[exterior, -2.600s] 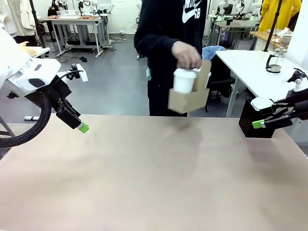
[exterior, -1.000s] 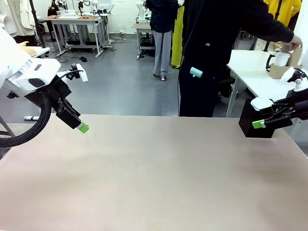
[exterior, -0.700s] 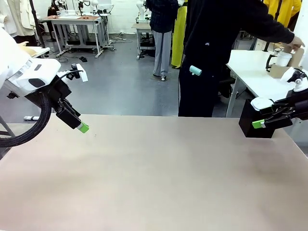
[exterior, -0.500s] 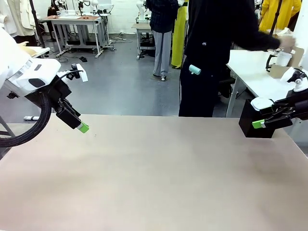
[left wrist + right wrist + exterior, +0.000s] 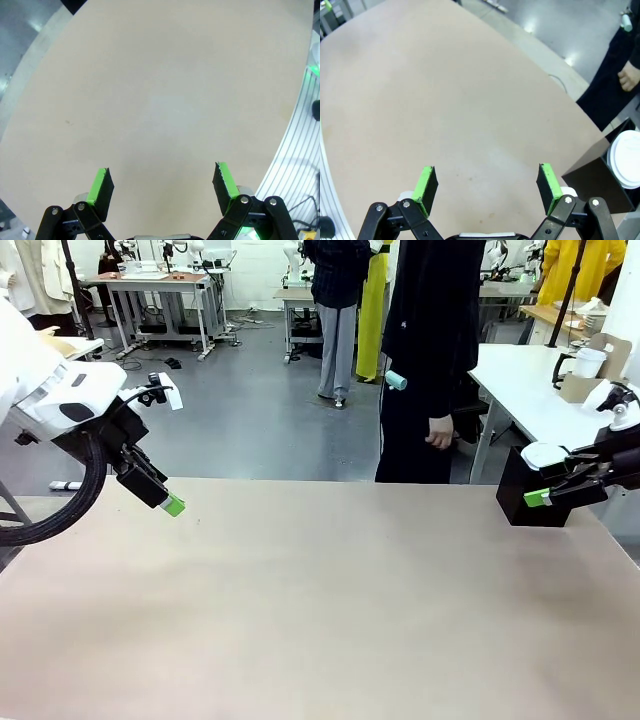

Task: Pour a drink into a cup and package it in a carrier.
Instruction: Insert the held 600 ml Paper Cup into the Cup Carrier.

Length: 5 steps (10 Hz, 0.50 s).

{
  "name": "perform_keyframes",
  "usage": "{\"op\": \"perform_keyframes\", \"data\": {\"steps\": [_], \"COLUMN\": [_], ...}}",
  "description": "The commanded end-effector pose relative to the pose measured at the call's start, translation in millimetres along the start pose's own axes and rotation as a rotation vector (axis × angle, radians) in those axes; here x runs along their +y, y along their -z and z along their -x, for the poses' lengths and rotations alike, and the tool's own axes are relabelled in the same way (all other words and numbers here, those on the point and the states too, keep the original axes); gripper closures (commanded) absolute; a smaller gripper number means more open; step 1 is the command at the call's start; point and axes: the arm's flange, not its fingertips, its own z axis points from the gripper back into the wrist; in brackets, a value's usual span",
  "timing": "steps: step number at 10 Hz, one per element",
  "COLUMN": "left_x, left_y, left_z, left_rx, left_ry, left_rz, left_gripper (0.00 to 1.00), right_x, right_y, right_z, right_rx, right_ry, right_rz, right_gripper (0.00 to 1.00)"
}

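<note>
Now carrier with cup moved off to 2 o'clock; left hand, right hand wide, empty; task packaged.

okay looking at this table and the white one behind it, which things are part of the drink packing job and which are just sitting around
Part of the job:
- brown cardboard cup carrier, on the far white side table
- tall white paper cup, in that carrier
- clear glass jug with chrome bands, beside them

Also part of the job:
- black box at the brown table's right edge
- white cup lids in that box
</note>
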Motion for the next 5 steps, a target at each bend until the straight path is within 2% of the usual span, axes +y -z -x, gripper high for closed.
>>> {"op": "perform_keyframes", "data": {"steps": [1,5], "left_x": [-1.3,-1.3], "left_y": [-1.1,-1.1], "left_z": [-0.2,-0.2], "left_rx": [-0.011,-0.011], "left_ry": [-0.012,-0.012], "left_rz": [0.012,0.012], "left_gripper": [0.00,0.00], "right_x": [-0.1,-0.1], "right_y": [-1.4,-1.4], "right_z": [0.1,0.1], "right_rx": [0.005,0.005], "right_ry": [-0.010,-0.010], "right_rz": [0.007,0.007], "right_gripper": [0.00,0.00]}}
